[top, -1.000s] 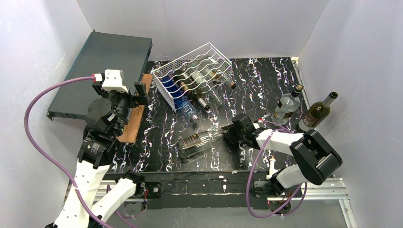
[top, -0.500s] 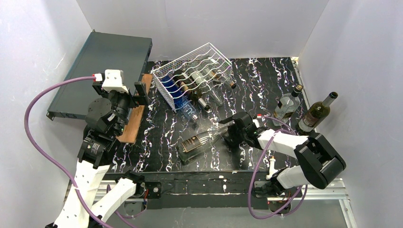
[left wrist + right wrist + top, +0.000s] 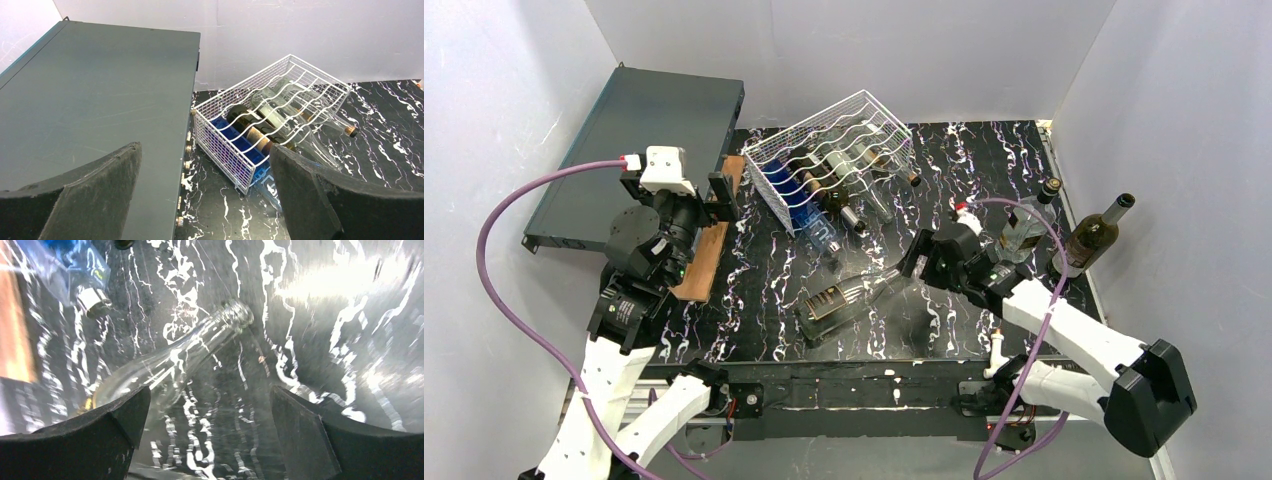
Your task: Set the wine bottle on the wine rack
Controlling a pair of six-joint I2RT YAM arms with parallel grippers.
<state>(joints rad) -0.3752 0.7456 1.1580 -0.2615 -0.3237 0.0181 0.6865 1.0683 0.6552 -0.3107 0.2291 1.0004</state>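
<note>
A clear glass wine bottle lies on its side on the black marbled table, with its neck pointing up-right. The right wrist view shows the wine bottle ahead with its open mouth free. My right gripper hovers just past the bottle's mouth, open, with nothing between its fingers. The white wire wine rack stands at the back centre with several bottles lying in it. My left gripper is open and empty, raised left of the wine rack.
A flat dark grey box lies at the back left, with a wooden board along its right edge. Two upright bottles, a clear one and a dark one, stand at the right wall. A blue bottle lies in the rack with its neck sticking out.
My right gripper has opened, let go of the bottle's neck and drawn back up and to the right. The bottle stays lying on the table. The left arm has not moved.
</note>
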